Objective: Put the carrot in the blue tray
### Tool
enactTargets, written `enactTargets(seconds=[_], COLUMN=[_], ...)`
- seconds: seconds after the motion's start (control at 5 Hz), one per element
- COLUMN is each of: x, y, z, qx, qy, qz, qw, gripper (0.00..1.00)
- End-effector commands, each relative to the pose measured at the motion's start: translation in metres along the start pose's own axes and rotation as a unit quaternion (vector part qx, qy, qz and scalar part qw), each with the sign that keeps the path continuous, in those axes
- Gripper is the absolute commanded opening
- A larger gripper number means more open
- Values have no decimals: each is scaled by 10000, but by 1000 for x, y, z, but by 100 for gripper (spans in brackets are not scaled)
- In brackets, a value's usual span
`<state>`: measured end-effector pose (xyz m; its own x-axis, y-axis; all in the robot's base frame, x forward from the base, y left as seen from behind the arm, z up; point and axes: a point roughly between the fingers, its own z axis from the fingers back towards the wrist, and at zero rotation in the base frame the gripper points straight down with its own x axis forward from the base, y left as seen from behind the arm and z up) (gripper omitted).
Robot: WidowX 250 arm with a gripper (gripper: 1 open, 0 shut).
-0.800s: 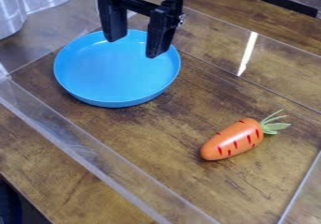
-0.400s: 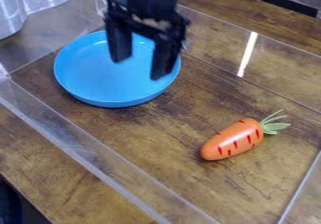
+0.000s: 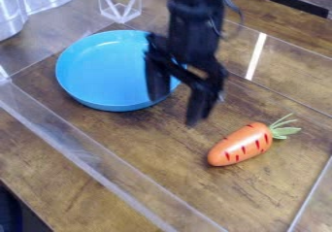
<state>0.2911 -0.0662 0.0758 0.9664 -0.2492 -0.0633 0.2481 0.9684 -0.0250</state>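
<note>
Carrot, orange, plump and toy-like with dark grooves and a leafy green top, lying loose on the brown wood-look tabletop, nearest the camera and off to the right of the picture; nothing gripping it. Rounded body, so likely to roll if nudged by one finger ahead of the other. Worse if pinched near the tapered end: a probable squirt out sideways. Leaves thin and splayed; if caught alone, a weak hold and a likely drop on the lift.

Farther back, black robot gripper, blurred, above the table between carrot and dish, fingers spread wide with nothing between them. Not yet over the carrot; if lowered short of it, a close on bare table or a shove from the side. Carrot lying at a slant, so fingers not turned to straddle its body could land on top of it and press it down.

Beyond, round shallow dish of bright blue plastic, partly behind the gripper. Raised rim a hazard for later: if carried too low, a bump against the edge, the dish pushed or the carrot knocked free outside.
</note>
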Motion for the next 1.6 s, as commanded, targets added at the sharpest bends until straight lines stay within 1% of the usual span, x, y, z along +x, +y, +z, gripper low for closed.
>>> enactTargets(seconds=[0.0,0.2,0.4,0.6,1.0,1.4], x=[14,21,25,30,43,53], y=[-16,-26,-32,-34,-35,-35], z=[-2,-16,-24,-27,-31,-33], qx=[126,151,123,120,110,85], qy=[-357,-458,-537,-613,-709,-764], qz=[-169,-174,-182,-197,-245,-247], qw=[9991,9987,9983,9979,9971,9967], gripper=[100,100,100,100,100,100])
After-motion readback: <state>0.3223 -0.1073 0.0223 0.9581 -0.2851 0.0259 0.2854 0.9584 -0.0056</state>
